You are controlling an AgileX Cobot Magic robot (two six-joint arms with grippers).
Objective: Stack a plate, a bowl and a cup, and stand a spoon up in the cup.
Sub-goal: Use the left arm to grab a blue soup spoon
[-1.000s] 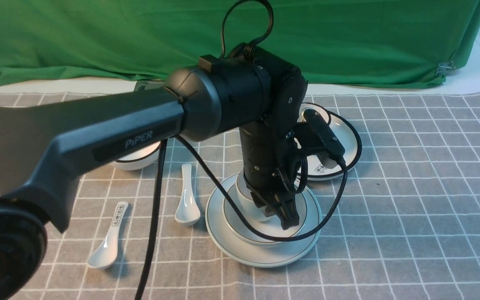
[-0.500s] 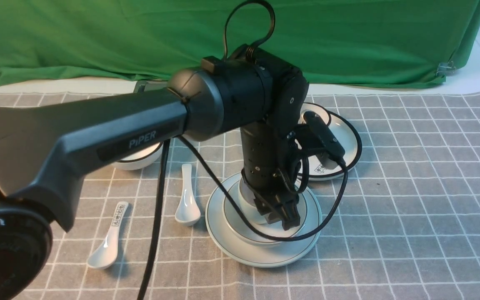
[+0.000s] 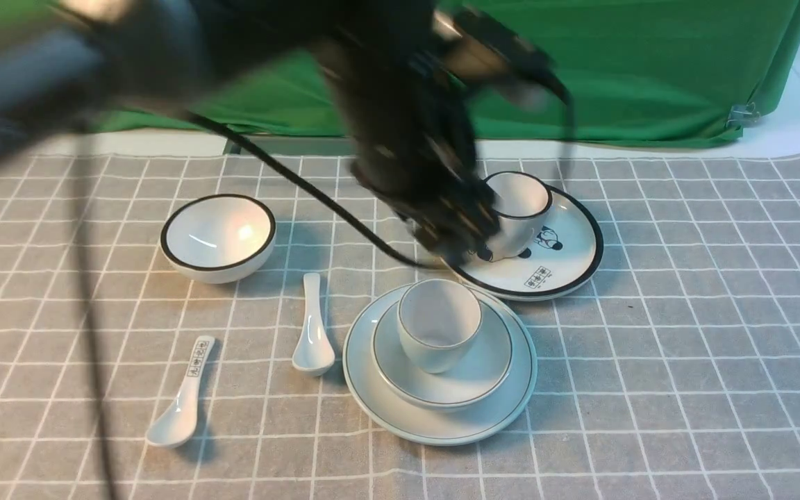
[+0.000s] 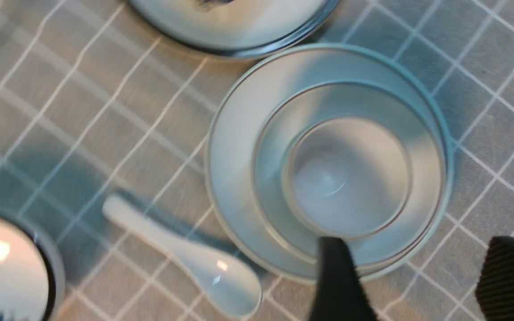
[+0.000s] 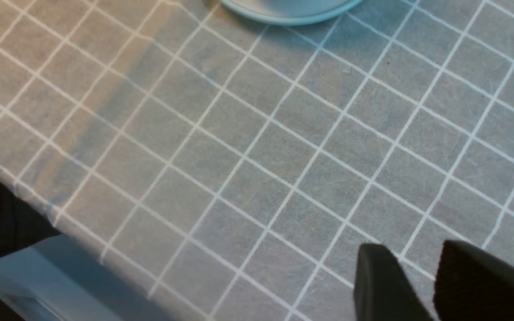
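Status: three of four steps look done.

- Plate (image 3: 372,396) sits on the desk (image 3: 685,347), front centre.
- Bowl (image 3: 494,357) sits in the plate, roughly centred.
- Cup (image 3: 439,323) stands upright in the bowl, mouth up and empty. The left wrist view shows all three rims nested.

Still to do: the spoon (image 3: 312,332). It lies flat on the desk just beside the plate, on the robot's left, with the scoop toward the robot and the handle pointing away. It looks clear of the plate rim, and nothing grips it.

Left tool (image 4: 420,249): fingers spread wide with nothing between them, hanging above the stack's edge. The front view is motion-blurred, but the tool is well above the stack.

Right tool (image 5: 417,254): over bare desk near the desk's edge, with only a bit of plate rim in its view. Its fingers have some cloth showing between them, but I can't tell how far open they are. It carries nothing.

Decoys to avoid:
- printed spoon (image 3: 181,396), further left
- black-rimmed bowl (image 3: 218,236)
- black-rimmed cup (image 3: 519,205) on the cartoon plate (image 3: 567,267), just behind the stack

My read on the next step: grip the plain spoon by the handle and set it scoop-down in the cup. The left tool is the obvious candidate, being spread and closer.

Risks: the cup is small and only resting in the bowl, so a sideways nudge could shift or tip it. The spoon may also slip in the grip.
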